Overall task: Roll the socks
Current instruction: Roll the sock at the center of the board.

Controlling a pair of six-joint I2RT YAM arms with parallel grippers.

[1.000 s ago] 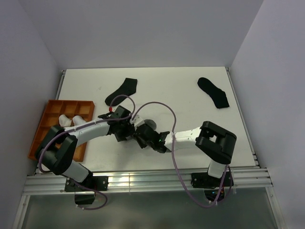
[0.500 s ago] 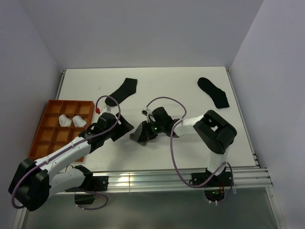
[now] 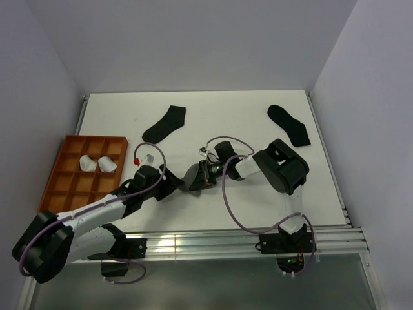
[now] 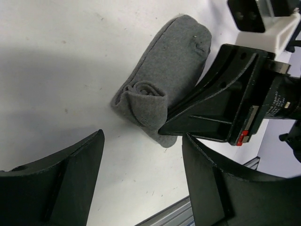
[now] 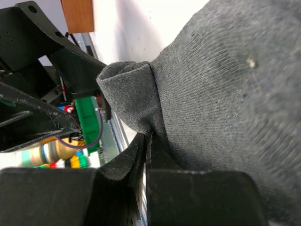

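Observation:
A grey sock (image 4: pixel 164 80) lies on the white table (image 3: pixel 245 200) near the front middle, its near end rolled into a small coil (image 4: pixel 143 101). My right gripper (image 5: pixel 146 141) is shut, its tips pressed into the crease between the coil and the flat part of the grey sock (image 5: pixel 221 94); I cannot tell whether it pinches any fabric. My left gripper (image 4: pixel 141 179) hangs open just short of the coil, with only bare table between its fingers. In the top view the grey sock (image 3: pixel 192 174) sits between my left gripper (image 3: pixel 173 187) and my right gripper (image 3: pixel 195 183).
Two black socks lie flat at the back, one left of centre (image 3: pixel 164 124) and one to the right (image 3: pixel 289 124). An orange compartment tray (image 3: pixel 61 187) at the left edge holds white rolled socks (image 3: pixel 97 163). A metal rail (image 3: pixel 193 242) runs along the front edge.
My left arm has risen a little and stayed just beside the grey sock, with its jaws a little wider. My right gripper has swung round and stayed shut at the sock.

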